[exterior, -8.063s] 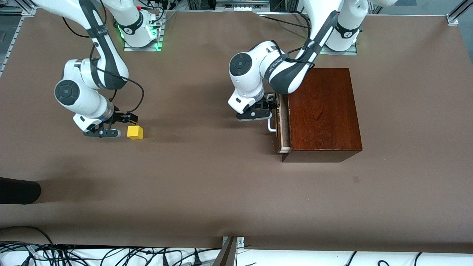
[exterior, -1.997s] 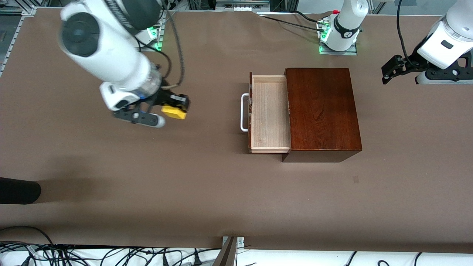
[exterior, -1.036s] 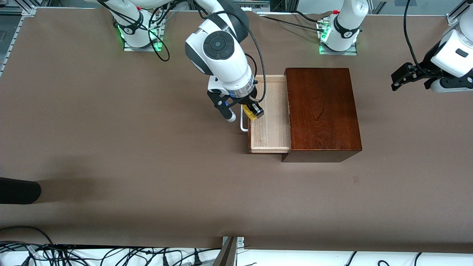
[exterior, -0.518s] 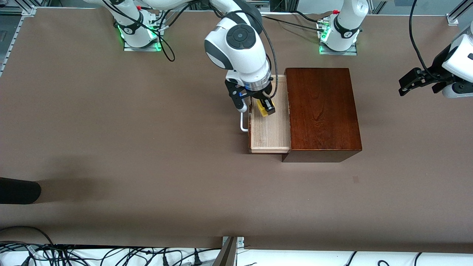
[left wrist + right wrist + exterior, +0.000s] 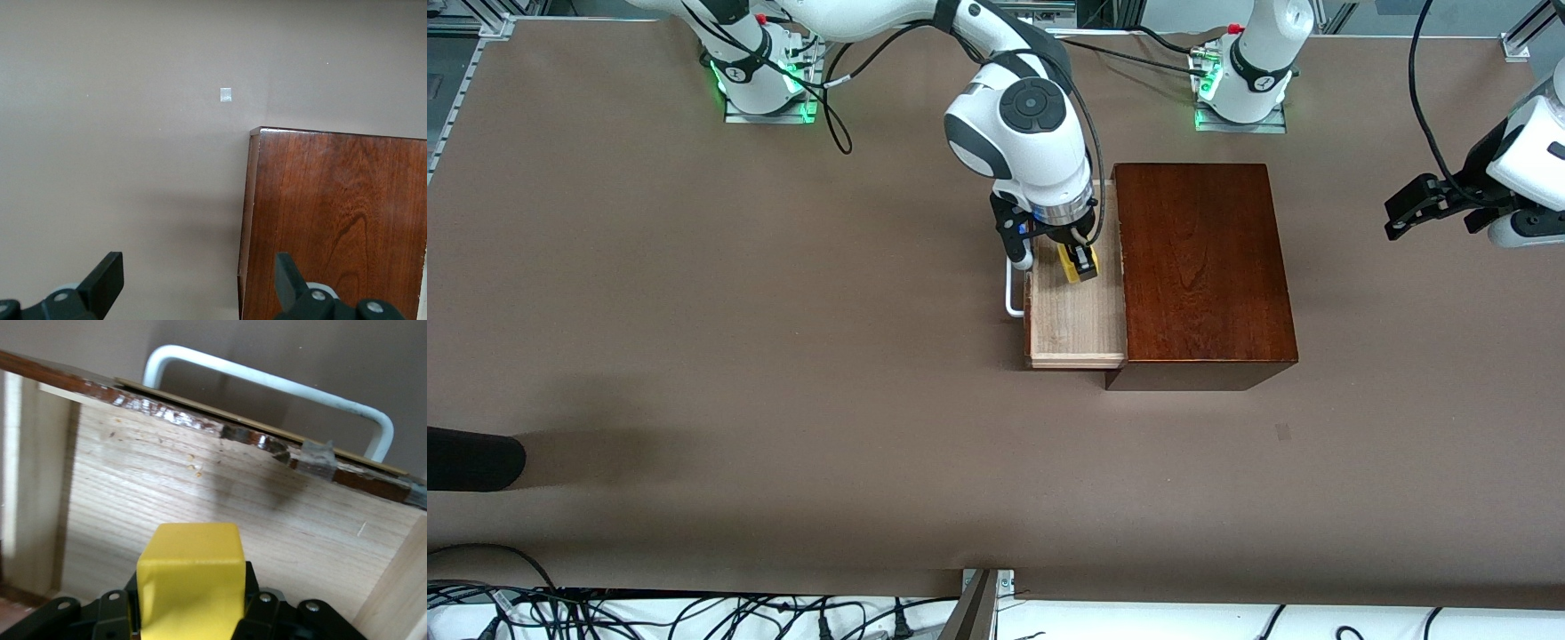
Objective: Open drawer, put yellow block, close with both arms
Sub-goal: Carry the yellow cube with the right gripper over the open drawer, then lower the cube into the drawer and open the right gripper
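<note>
Brown surface (image 5: 783, 400) carries the pulled-out drawer (image 5: 1069, 324), over which the right hand (image 5: 1083, 264) clenches the yellow block (image 5: 1071, 263); released this high it may bounce onto the drawer's front rim, while the left hand (image 5: 1432, 206) waits released, raised near the left arm's table end

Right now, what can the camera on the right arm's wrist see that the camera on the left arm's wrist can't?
Only the right wrist view shows the yellow block pinched in the shut right gripper, over the pale floor of the open drawer, with its white handle. Only the left wrist view shows the open left gripper, waiting over the bare brown table beside the dark wooden box, plus a small pale square mark. Both share a bit of brown table.
</note>
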You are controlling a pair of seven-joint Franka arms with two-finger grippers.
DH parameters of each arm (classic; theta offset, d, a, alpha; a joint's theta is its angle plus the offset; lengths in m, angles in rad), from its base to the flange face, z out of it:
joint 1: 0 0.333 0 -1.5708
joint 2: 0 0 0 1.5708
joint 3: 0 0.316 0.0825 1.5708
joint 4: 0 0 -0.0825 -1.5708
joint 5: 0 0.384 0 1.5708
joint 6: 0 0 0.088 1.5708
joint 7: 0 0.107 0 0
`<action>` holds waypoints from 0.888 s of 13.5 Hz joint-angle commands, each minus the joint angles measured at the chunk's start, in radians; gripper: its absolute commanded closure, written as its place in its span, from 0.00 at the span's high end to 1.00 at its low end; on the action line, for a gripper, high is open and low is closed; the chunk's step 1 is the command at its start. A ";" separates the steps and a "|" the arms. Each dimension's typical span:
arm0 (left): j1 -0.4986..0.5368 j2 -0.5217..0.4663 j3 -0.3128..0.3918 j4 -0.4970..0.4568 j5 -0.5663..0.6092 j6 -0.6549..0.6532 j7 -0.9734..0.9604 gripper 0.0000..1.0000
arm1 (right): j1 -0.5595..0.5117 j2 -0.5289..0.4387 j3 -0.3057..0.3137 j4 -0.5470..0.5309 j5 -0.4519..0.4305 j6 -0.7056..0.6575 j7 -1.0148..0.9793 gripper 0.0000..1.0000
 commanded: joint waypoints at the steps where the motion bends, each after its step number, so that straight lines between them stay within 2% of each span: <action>1: 0.013 0.018 -0.005 0.032 -0.022 -0.002 0.022 1.00 | 0.031 0.044 -0.014 0.036 -0.034 0.013 0.053 0.00; 3: 0.011 0.018 -0.005 0.033 -0.022 -0.002 0.022 1.00 | 0.039 0.070 -0.014 0.036 -0.034 0.019 0.059 0.00; 12: 0.011 0.026 -0.005 0.033 -0.022 0.000 0.022 1.00 | 0.035 0.076 -0.014 0.027 -0.034 0.018 0.054 0.00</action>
